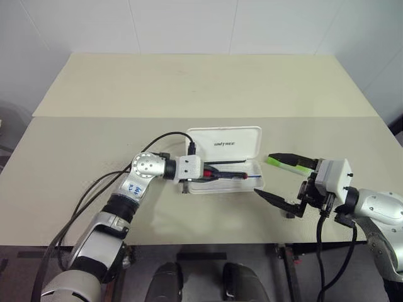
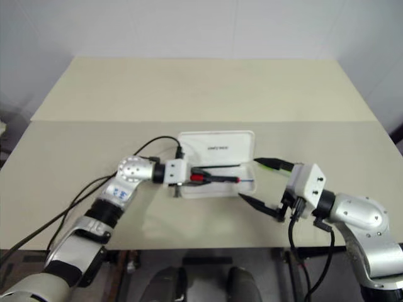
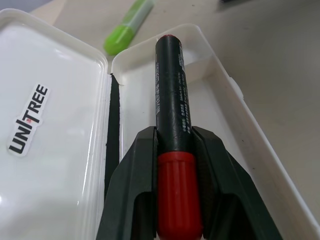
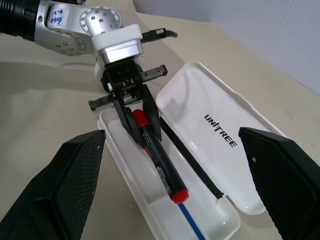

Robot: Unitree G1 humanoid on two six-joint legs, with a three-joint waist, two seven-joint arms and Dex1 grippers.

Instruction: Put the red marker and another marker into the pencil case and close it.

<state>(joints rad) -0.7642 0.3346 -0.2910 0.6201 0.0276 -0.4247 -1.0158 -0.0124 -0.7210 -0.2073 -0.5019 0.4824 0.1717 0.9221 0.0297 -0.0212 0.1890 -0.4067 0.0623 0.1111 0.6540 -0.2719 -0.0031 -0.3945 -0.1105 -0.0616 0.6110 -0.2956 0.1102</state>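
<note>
While the left hand (image 1: 217,171) grips the red marker (image 4: 157,159) near its red cap, the marker lies lengthwise over the tray of the open pencil case (image 1: 225,146), whose lid rests flat on the worktop (image 1: 189,82). Just beside the case's right end lies the green highlighter (image 1: 284,162). Above it, the right hand (image 1: 281,178) hangs with its 2 fingers spread wide, holding nothing.
</note>
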